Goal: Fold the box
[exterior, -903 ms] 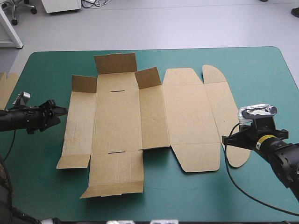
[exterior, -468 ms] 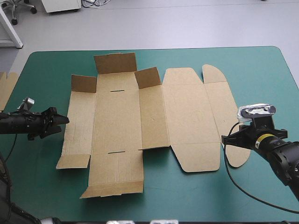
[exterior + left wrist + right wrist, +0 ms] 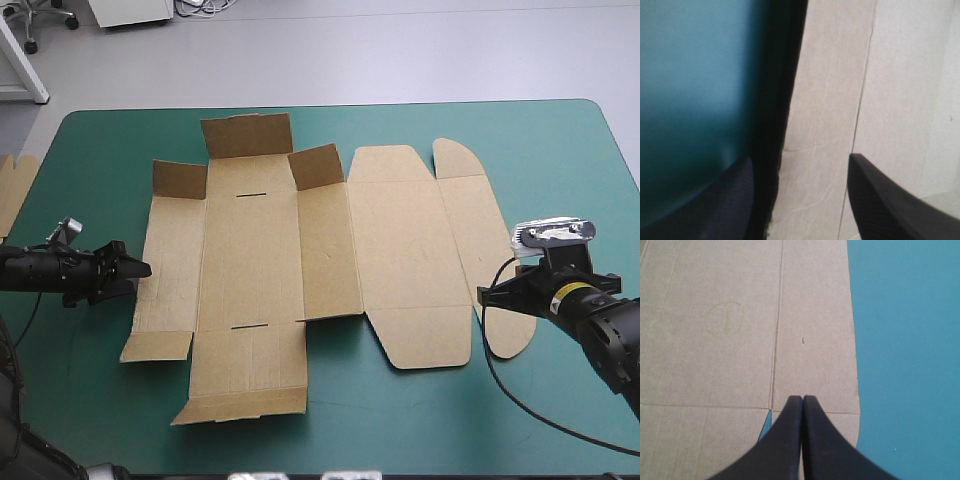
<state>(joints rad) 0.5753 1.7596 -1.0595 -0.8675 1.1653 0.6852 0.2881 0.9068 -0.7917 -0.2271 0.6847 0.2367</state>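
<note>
The left tool [image 3: 138,268] has slid nearer along the brown box's [image 3: 300,250] left edge and now stands open astride it, seemingly placed to lift that side. The right tool [image 3: 485,296], closed and empty, hovers over the right flap [image 3: 478,225]. The box lies mostly flat on the table [image 3: 560,140], holding nothing.

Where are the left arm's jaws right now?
High view: at the table's left side, the left jaws stand open astride the box's left edge.
</note>
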